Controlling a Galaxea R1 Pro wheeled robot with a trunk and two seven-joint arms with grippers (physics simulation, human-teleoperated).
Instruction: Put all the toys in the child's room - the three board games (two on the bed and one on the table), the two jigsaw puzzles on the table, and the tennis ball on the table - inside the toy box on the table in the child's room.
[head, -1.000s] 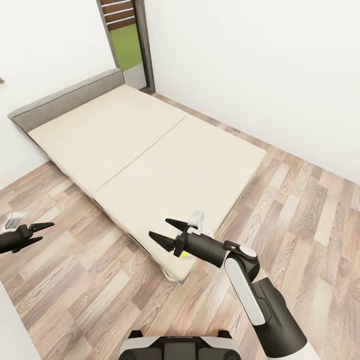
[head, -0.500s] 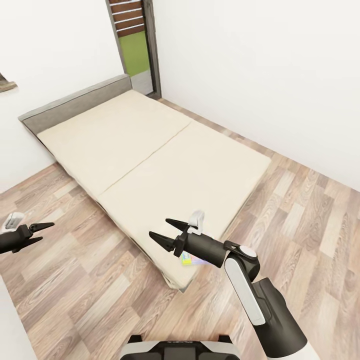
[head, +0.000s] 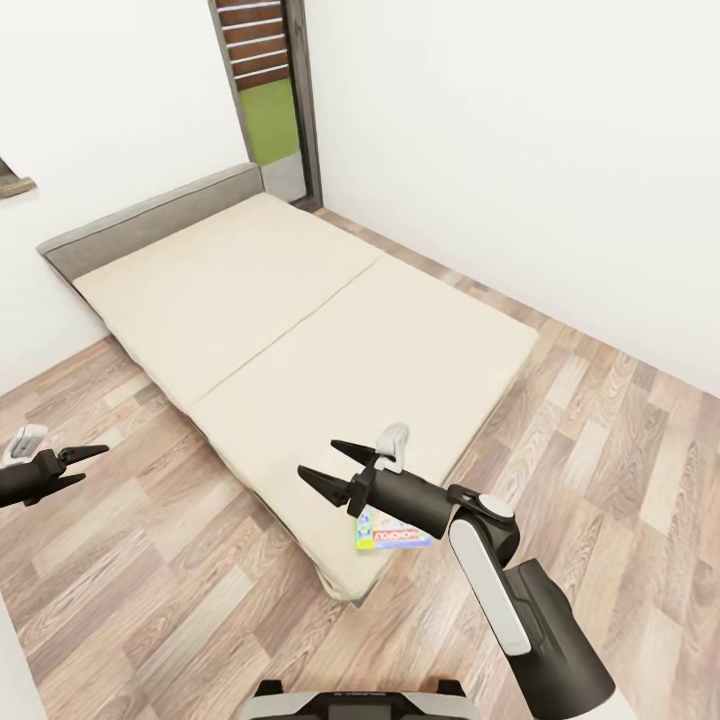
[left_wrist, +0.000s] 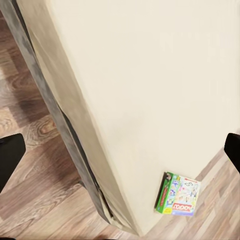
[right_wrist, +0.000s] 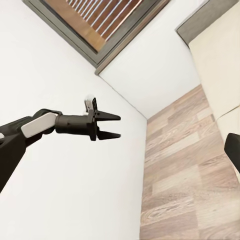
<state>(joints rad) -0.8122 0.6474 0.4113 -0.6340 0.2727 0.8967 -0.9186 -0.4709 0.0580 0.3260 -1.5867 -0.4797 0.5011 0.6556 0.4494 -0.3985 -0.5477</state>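
White Monopoly board game (head: 392, 534) just beneath right pincer (head: 333, 466) on bed (head: 300, 320) corner | both pincers released, empty, left pincer (head: 85, 467) aside | likely approaching for pickup

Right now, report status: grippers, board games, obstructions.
Left gripper open, empty. Right gripper open, empty. White Monopoly board game box on beige bed, near corner, partly behind right arm. Nothing else in the way.
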